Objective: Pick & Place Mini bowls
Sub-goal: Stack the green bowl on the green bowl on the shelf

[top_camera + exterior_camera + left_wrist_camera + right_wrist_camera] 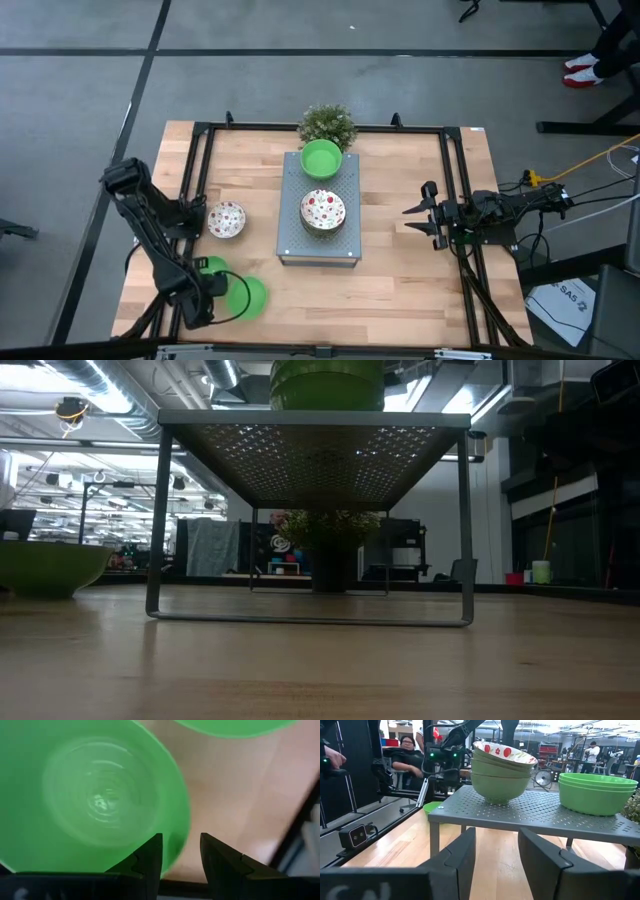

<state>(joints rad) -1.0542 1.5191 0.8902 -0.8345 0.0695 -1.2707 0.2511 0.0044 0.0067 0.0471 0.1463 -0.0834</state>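
Observation:
Two green mini bowls sit on the table near its near-left corner, one (248,297) beside the other (210,266). My left gripper (222,297) is open above the first. In the left wrist view its fingers (181,865) straddle that bowl's (95,795) rim, one over the inside and one over the wood outside. A white speckled bowl (226,219) rests on the table. On the grey shelf (292,190) stand a green stack (321,158) and a stack topped by a speckled bowl (322,210). My right gripper (412,222) waits open to the shelf's right.
A potted plant (326,124) stands behind the shelf at the far edge. Black frame rails (200,180) run along the table's left, right and far sides. Bare wood lies between the shelf and my right gripper (496,855). A person (407,755) sits beyond the table.

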